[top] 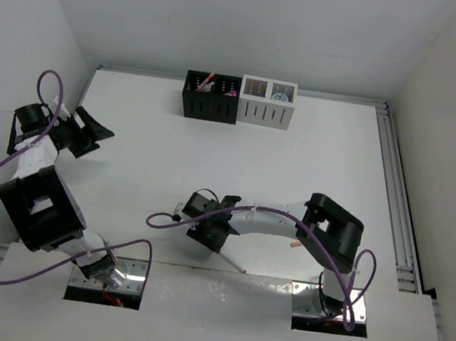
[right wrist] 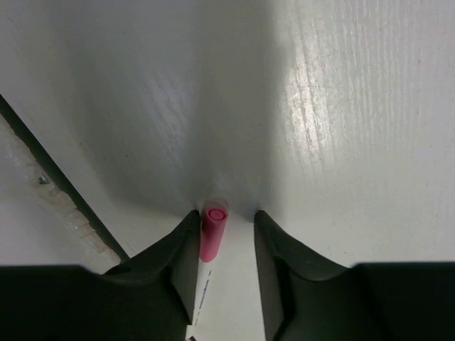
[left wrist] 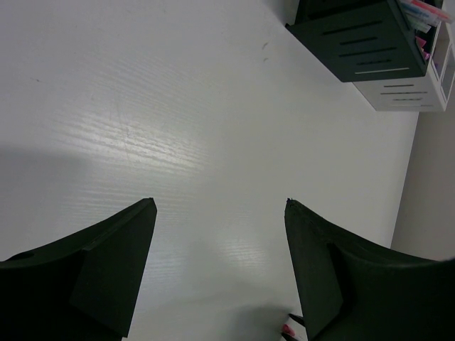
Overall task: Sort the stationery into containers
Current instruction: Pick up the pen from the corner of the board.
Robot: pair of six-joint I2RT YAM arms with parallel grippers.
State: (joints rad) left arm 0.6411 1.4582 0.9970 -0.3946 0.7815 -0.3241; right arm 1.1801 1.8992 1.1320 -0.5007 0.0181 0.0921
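A white pen with a pink cap (right wrist: 212,231) lies flat on the table between the fingers of my right gripper (right wrist: 225,217). The cap rests against the left finger and a gap shows on the other side, so the gripper is still closing. From above, the pen (top: 231,260) sticks out behind my right gripper (top: 208,223) toward the near edge. The black container (top: 211,97) and the white container (top: 266,104) stand side by side at the far edge, with pink pens in the black one. My left gripper (top: 90,131) hangs wide open at the far left, with nothing in it (left wrist: 220,202).
A small pink-orange item (top: 295,245) lies by the right arm's elbow. A dark seam (right wrist: 57,185) marks the table's near edge just on the near side of the right gripper. The black container (left wrist: 362,42) and the white container (left wrist: 409,92) sit far ahead of the left gripper.
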